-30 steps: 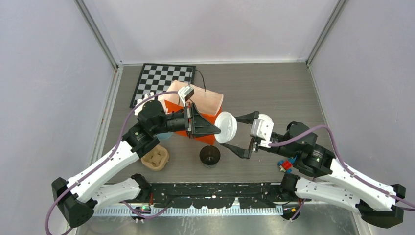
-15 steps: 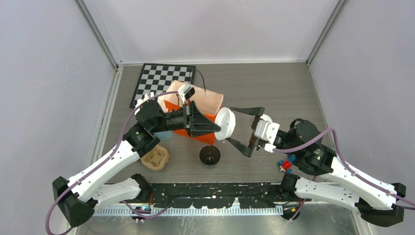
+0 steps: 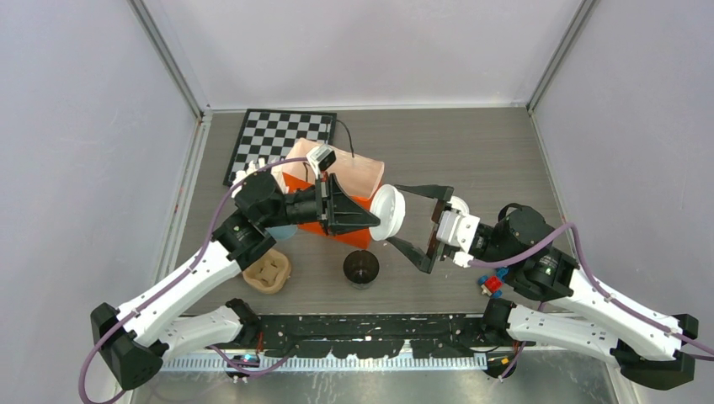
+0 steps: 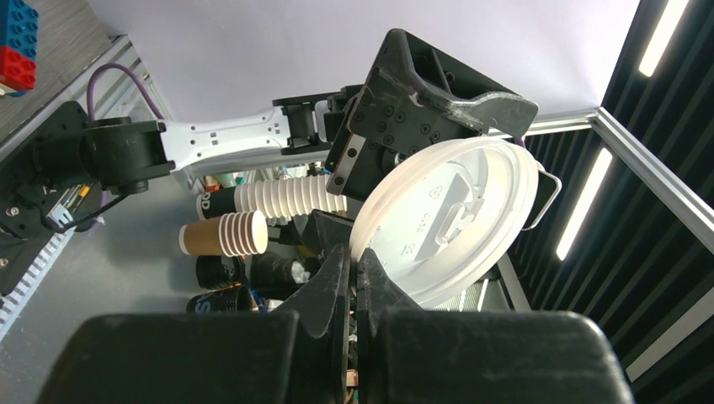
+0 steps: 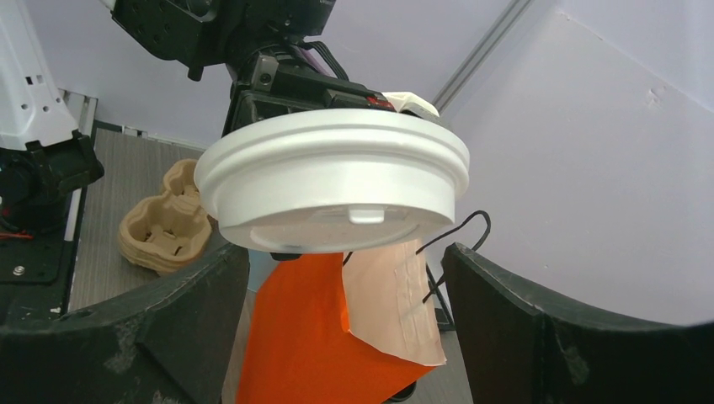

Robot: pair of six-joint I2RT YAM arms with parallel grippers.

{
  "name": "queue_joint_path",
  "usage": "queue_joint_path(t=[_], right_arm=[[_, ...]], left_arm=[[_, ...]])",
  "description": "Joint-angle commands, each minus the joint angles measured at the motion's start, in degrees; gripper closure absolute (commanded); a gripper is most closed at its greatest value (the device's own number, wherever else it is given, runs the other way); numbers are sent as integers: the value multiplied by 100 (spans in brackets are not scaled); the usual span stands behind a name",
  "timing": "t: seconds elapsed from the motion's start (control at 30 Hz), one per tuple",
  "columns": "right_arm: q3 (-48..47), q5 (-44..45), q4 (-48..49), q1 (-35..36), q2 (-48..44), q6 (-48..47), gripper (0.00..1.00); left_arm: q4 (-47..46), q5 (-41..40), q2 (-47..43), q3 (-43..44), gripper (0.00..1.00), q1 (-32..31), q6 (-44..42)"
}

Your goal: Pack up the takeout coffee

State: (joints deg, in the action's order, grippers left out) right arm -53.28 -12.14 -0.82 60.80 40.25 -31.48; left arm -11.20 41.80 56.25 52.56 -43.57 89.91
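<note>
We look down on a grey wood-grain table (image 3: 471, 160) between white walls. At its back lie a checkerboard (image 3: 282, 139) and an orange-and-pink bag (image 3: 360, 175). A cardboard cup carrier (image 3: 268, 273) sits nearer us, and beside it stands the uncapped black cup (image 3: 361, 268). Our left gripper (image 3: 375, 225) pinches the white lid (image 3: 391, 209) by its rim. Our right gripper (image 3: 399, 215) is spread wide, one finger on either side of that lid.

no legible text, embossed marks on white lid (image 4: 438, 210) unreadable
</note>
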Motion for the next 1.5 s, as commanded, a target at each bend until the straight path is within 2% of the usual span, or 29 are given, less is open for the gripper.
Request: queue_joint_path(t=[0.0,0.37,0.77,1.1,1.23,1.4,1.47], right_arm=[[-319,-108,216,32,-125,-134,11],[-246,-38,126,37,-309,-217,10],[-160,-400,13,34,-223,-168,10],[-92,-324,412,32,-8,60,20],[-117,-315,249,37,35,166,23],[-116,-305,-78,32,0,272,26],[-147,-300,-237,33,-2,272,27]], left_arm=[[15,-23,44,44,100,15,40],[4,-95,55,9,100,8,95],[48,-110,112,-25,100,-2,176],[83,-163,59,-105,99,-30,173],[60,-290,-43,-285,95,-29,195],[-46,-336,-114,-444,95,-29,261],[-57,-307,-96,-440,91,-29,258]])
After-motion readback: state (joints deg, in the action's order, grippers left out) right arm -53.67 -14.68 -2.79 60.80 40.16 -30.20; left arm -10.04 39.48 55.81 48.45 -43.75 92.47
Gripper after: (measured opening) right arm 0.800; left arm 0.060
